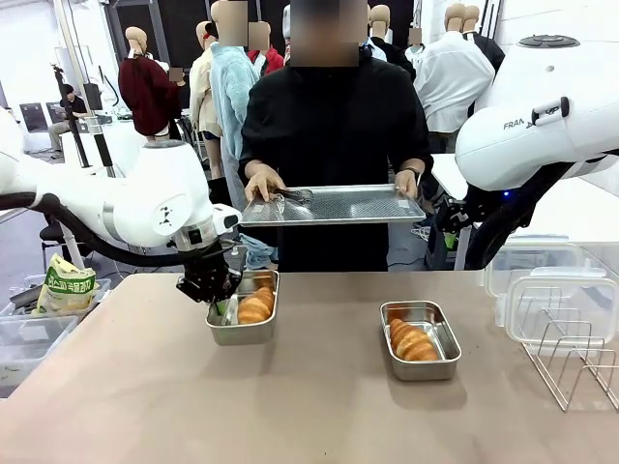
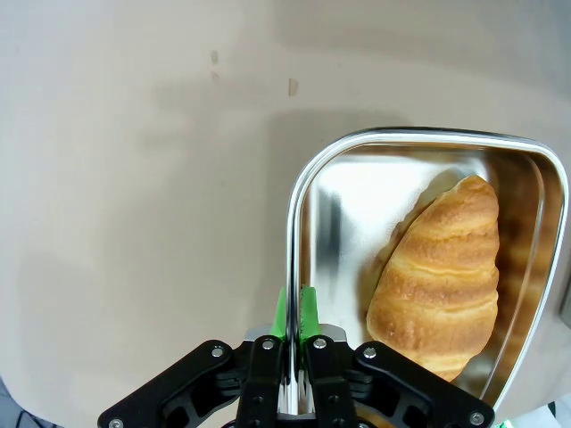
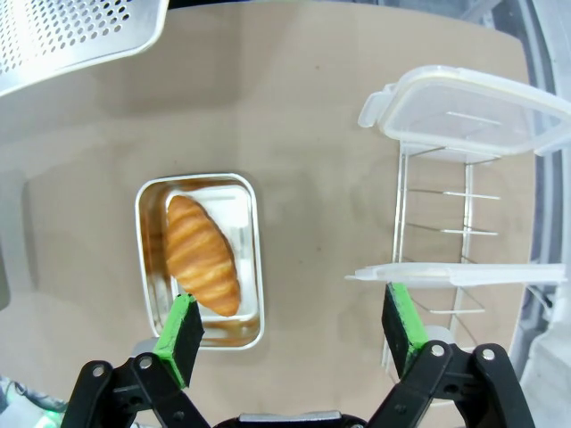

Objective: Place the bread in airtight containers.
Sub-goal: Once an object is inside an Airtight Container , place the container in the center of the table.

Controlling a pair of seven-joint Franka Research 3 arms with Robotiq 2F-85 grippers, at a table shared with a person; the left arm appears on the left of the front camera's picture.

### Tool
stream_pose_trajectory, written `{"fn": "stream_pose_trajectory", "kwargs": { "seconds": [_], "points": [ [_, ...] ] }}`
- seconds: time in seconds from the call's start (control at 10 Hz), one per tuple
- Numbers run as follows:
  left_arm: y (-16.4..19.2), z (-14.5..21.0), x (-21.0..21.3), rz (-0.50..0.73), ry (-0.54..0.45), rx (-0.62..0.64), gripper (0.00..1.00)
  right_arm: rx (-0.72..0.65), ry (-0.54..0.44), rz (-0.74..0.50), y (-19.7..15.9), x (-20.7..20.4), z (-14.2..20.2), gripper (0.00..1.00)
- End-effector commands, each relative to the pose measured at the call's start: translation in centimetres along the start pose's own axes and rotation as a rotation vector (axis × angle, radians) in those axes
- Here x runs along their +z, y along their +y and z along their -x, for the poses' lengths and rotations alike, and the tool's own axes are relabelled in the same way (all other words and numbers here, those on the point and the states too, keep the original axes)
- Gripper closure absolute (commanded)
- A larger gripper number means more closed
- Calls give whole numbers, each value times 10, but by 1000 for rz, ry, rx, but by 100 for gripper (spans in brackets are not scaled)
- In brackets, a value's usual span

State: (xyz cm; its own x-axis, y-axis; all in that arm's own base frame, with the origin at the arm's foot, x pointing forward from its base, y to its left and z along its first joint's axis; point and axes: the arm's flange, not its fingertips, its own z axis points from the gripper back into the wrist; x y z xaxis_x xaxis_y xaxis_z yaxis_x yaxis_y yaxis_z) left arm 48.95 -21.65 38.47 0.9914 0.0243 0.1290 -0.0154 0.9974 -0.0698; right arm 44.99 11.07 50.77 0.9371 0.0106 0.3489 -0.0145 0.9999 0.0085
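One steel pan sits on the brown table and another is held above the table, each with one croissant inside. The left pan [image 1: 244,311] holds a croissant [image 1: 256,304]; my left gripper [image 1: 221,307] is shut on its near-left rim. Up close, the green pads [image 2: 308,314] pinch the pan's rim [image 2: 292,241] beside the croissant [image 2: 442,272]. The right pan [image 1: 420,340] with its croissant [image 1: 413,342] stands free. My right gripper [image 3: 294,337] hangs open high above that pan [image 3: 202,259] and croissant [image 3: 202,253], touching nothing.
A person at the far side holds a perforated metal tray [image 1: 334,205] with tongs over the table. Clear plastic lids [image 1: 551,290] rest on a wire rack [image 1: 571,360] at the right, also the lids [image 3: 468,111] and rack [image 3: 442,223].
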Motion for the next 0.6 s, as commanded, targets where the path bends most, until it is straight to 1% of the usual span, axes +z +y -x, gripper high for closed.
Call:
{"fn": "stream_pose_trajectory", "kwargs": {
  "seconds": [0.0, 0.1, 0.3, 0.5],
  "points": [
    [-6, 3, -9, 34, -18, 15, 100, 4, 0, 0, 0, 1, 1, 0],
    [-5, 2, -13, 7, -56, 13, 100, 4, 0, 0, 0, 1, 1, 0],
    [-2, 4, -22, 15, -74, -11, 100, 4, 0, 0, 0, 1, 1, 0],
    [-3, 6, -33, -30, -96, -34, 100, 4, 0, 0, 0, 1, 1, 0]
  ]
}}
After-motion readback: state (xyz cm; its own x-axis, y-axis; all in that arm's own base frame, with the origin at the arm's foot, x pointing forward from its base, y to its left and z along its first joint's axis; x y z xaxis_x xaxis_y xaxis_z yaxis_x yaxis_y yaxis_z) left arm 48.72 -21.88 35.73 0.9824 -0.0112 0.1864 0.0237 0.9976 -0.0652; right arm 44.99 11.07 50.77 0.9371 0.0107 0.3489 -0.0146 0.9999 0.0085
